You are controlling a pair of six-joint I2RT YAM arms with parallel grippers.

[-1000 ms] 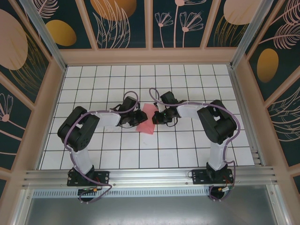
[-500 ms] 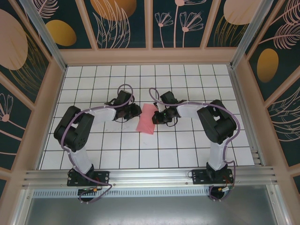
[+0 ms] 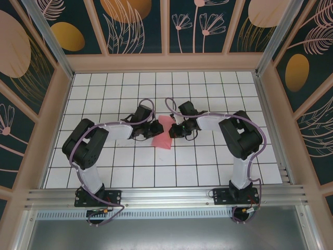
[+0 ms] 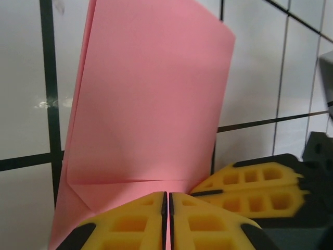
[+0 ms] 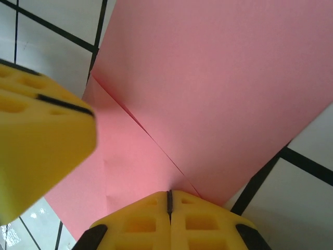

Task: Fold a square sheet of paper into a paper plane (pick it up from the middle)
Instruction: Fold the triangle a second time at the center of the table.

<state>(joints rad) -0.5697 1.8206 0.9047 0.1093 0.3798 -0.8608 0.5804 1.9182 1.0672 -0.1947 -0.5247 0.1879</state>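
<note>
The pink square sheet of paper (image 3: 164,133) lies partly folded on the white tiles, between the two grippers. My left gripper (image 3: 154,130) is at its left edge. In the left wrist view its yellow fingertips (image 4: 156,200) stand together, tips on the paper (image 4: 151,104) just below a crease. My right gripper (image 3: 174,130) is at the paper's right edge. In the right wrist view it (image 5: 169,192) is shut, tips resting on the paper (image 5: 208,88) beside a diagonal fold line. Each wrist view catches the other gripper's yellow fingers (image 4: 250,187) (image 5: 41,135).
The white tiled table (image 3: 208,172) is walled by wooden frame panels on three sides. An aluminium rail (image 3: 166,195) with both arm bases runs along the near edge. Both arms reach inward and meet at the table's middle.
The left arm swung left, away from the paper, then came back to its left edge, and its jaws closed further. The right arm and the paper stayed put.
</note>
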